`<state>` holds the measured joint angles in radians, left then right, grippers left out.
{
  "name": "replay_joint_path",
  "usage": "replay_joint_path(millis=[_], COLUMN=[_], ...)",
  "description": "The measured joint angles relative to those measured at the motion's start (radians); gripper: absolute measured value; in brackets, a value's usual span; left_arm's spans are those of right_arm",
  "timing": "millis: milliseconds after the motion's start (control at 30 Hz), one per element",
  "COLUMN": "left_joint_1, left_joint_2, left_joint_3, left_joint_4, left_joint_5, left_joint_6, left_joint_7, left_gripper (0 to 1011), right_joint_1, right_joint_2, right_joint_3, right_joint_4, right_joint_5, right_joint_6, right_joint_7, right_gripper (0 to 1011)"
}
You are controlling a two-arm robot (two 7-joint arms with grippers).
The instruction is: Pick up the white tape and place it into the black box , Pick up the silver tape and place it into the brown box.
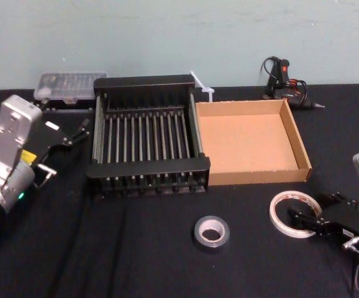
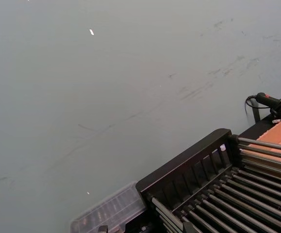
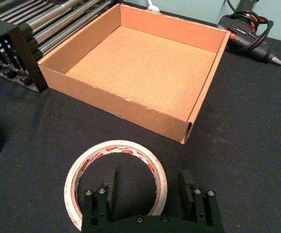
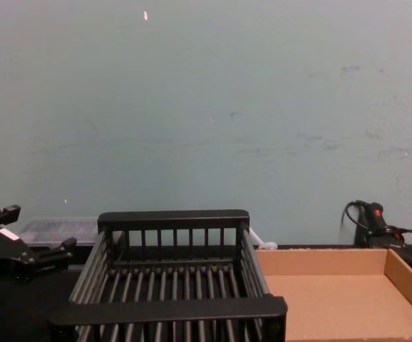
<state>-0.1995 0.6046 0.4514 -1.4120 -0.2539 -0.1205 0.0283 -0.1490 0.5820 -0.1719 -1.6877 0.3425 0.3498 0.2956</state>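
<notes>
The right hand [image 3: 149,187], fingers wide, straddles the white tape's [image 3: 115,180] rim near the worktop's right edge; next it must close, then carry it to the black box [image 1: 147,169].

two rolls of tape: one white tape [image 1: 293,213], one silver tape [image 1: 212,232]. two boxes: one black box [image 1: 147,138], one brown box [image 1: 251,141]. one clear plastic case [image 1: 69,86], one glue gun [image 1: 286,84], and perhaps one white cable tie [image 1: 202,86].
</notes>
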Motion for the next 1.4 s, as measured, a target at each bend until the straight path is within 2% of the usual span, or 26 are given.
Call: replay_joint_path(millis=[233,267,300,367,467,500,600,833,1400], left_joint_1=[0.000,0.000,0.000,0.000,0.000,0.000,0.000,0.000,0.000], left_joint_2=[0.000,0.000,0.000,0.000,0.000,0.000,0.000,0.000,0.000], left_joint_3=[0.000,0.000,0.000,0.000,0.000,0.000,0.000,0.000,0.000], left_joint_4=[0.000,0.000,0.000,0.000,0.000,0.000,0.000,0.000,0.000], left_joint_5=[0.000,0.000,0.000,0.000,0.000,0.000,0.000,0.000,0.000], left_joint_6=[0.000,0.000,0.000,0.000,0.000,0.000,0.000,0.000,0.000], left_joint_7=[0.000,0.000,0.000,0.000,0.000,0.000,0.000,0.000,0.000], left_gripper=[1001,1001,1001,1001,1001,1001,1001,1001,1001], right_joint_1=[0.000,0.000,0.000,0.000,0.000,0.000,0.000,0.000,0.000], right_joint_2=[0.000,0.000,0.000,0.000,0.000,0.000,0.000,0.000,0.000], right_joint_3=[0.000,0.000,0.000,0.000,0.000,0.000,0.000,0.000,0.000], right_joint_4=[0.000,0.000,0.000,0.000,0.000,0.000,0.000,0.000,0.000], right_joint_5=[0.000,0.000,0.000,0.001,0.001,0.001,0.001,0.001,0.001], right_joint_6=[-0.001,-0.001,-0.001,-0.001,-0.001,-0.001,-0.001,-0.001,-0.001], right_joint_7=[-0.001,-0.001,-0.001,-0.001,-0.001,-0.001,-0.001,-0.001,-0.001], right_gripper=[691,630,620,531,474,417,346,103,80])
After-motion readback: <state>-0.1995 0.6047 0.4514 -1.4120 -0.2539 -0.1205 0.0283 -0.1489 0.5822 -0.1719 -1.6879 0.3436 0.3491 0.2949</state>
